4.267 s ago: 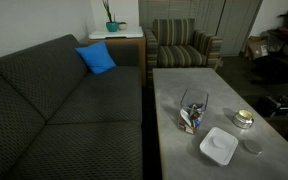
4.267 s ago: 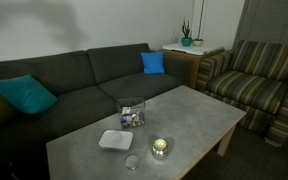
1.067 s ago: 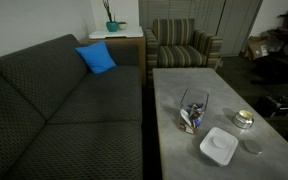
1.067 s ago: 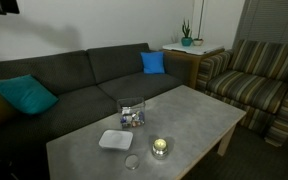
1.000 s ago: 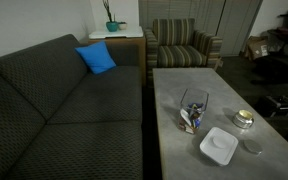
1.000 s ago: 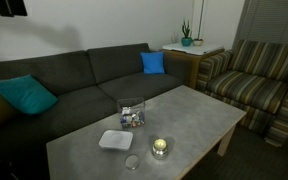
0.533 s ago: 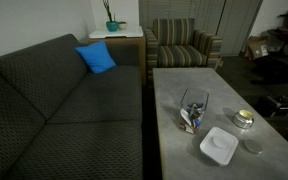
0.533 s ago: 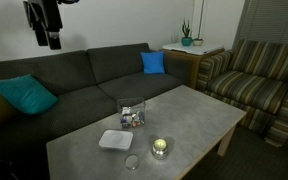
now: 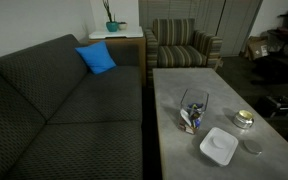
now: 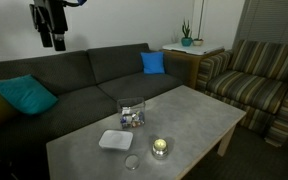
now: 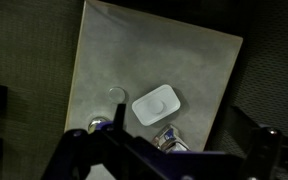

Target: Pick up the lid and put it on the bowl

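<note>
Claw (image 10: 52,41) hangs high over the table, jaws apart & holding nothing, as far as the wrist view shows. Lid (image 10: 116,140) lies well apart from it, down & across on the desk (image 10: 199,112), flat, just beside the bowl (image 10: 132,113), not touching. In the wrist view the lid (image 11: 156,104) sits near mid-frame, bowl (image 11: 169,138) next to it. Lid's oblong, so there's a long axis to line up w/. Next, probably: descend toward lid.

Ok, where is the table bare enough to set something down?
The whole end of the table toward the striped armchair is bare, past the bowl. The opposite end is crowded: lid, tin and grey disc sit close together near the bowl.
</note>
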`<control>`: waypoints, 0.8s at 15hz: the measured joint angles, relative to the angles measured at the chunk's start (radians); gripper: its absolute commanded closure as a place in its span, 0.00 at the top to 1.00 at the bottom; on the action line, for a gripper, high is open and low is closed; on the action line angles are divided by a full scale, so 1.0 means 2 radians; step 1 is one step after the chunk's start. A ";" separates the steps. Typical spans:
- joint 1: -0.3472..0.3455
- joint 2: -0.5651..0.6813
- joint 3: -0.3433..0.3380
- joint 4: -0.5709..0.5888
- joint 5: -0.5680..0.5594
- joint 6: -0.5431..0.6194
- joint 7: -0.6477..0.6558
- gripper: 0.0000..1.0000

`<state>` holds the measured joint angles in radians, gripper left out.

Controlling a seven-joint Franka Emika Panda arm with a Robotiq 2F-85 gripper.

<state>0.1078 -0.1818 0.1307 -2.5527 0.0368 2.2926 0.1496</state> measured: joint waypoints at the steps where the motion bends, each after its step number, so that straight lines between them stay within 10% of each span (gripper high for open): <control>1: 0.000 0.000 0.000 0.000 0.000 0.000 0.000 1.00; 12: 0.000 0.036 0.001 0.020 -0.026 0.002 0.016 1.00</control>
<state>0.1088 -0.1105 0.1328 -2.5120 -0.0159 2.2961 0.1808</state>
